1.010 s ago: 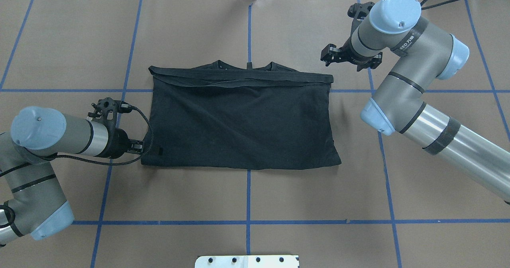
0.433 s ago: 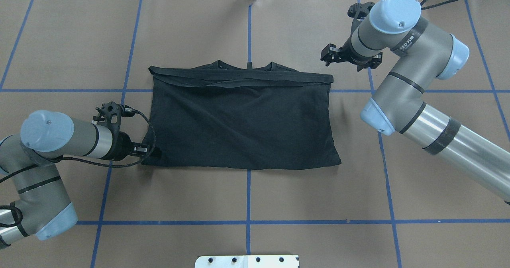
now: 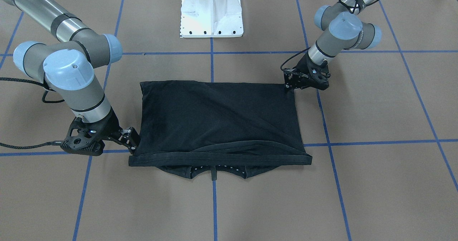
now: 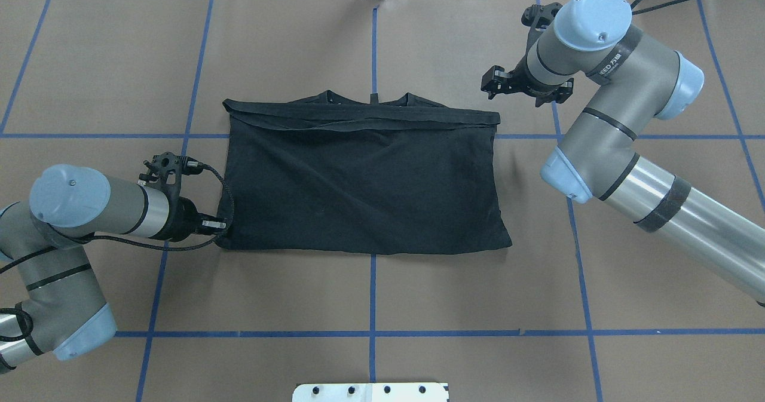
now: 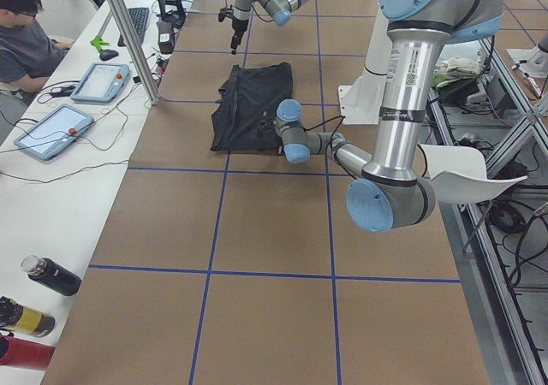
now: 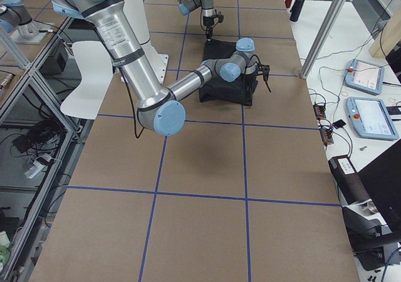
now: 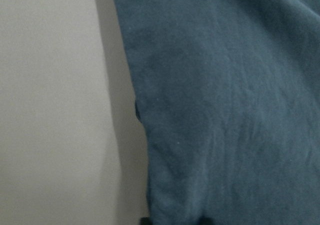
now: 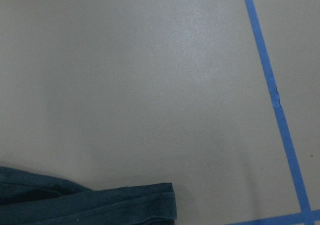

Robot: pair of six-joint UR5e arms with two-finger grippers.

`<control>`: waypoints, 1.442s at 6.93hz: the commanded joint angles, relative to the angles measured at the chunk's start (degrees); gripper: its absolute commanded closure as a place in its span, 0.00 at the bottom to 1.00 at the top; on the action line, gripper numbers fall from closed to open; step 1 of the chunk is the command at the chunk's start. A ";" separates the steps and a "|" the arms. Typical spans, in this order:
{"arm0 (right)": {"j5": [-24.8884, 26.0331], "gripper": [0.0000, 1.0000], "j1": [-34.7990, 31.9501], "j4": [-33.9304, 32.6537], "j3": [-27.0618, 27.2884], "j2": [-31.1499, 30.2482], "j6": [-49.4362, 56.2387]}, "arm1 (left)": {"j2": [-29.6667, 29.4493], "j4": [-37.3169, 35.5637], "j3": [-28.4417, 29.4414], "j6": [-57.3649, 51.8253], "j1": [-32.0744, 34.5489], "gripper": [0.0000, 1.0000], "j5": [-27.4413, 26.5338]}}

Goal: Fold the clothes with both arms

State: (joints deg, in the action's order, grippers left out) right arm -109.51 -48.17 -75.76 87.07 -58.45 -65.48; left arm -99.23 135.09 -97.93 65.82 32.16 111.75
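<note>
Creased black T-shirt point(image 4: 364, 187) folded rectangular; right tool point(image 4: 486, 83) spread, left tool point(image 4: 227, 226) closing

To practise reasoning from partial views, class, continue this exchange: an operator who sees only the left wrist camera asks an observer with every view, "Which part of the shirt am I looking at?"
Observer: The robot-side left corner of the T-shirt; the left pincer sits at it.
Operator: Where is the right pincer?
Observer: The right pincer hovers open beyond the far right corner, off the cloth.
Operator: Is the collar showing?
Observer: Yes, the collar peeks from under the folded far edge.
</note>
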 commanded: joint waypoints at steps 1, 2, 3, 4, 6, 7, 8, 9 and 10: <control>0.09 0.00 0.00 0.00 0.03 0.00 0.00 | 0.09 0.00 -0.07 0.89 0.01 1.00 -0.04; 0.09 0.00 0.00 0.09 0.03 0.00 0.00 | 0.00 -0.09 -0.16 1.50 0.01 1.00 -0.05; 0.00 0.00 0.00 0.09 0.03 0.00 0.00 | 0.09 -0.61 -1.38 1.16 0.01 1.00 0.13; 0.00 0.00 0.00 0.18 0.03 0.00 0.00 | 0.26 -0.88 -1.39 0.28 0.79 1.00 0.13; 0.00 0.00 0.00 0.18 0.03 -0.09 0.00 | -2.09 -3.16 2.02 -9.52 7.88 1.00 -0.31; 0.00 0.00 0.00 0.26 0.03 -0.09 0.00 | -6.89 -3.16 7.96 -11.14 11.14 1.00 -0.31; 0.00 0.00 0.09 0.26 0.03 -0.09 0.09 | -13.29 -3.16 16.63 -14.28 14.57 1.00 -0.48; 0.00 0.00 0.09 0.26 0.03 -0.09 0.00 | -19.62 -2.73 26.29 -17.54 17.12 1.00 -0.57; 0.00 0.00 0.09 0.26 0.03 -0.09 0.00 | -25.78 -1.94 35.35 -21.05 18.80 1.00 -3.18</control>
State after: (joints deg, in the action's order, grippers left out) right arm -109.51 -48.09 -75.50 87.10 -58.53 -65.46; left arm -117.58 132.43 -73.51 48.87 48.38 110.57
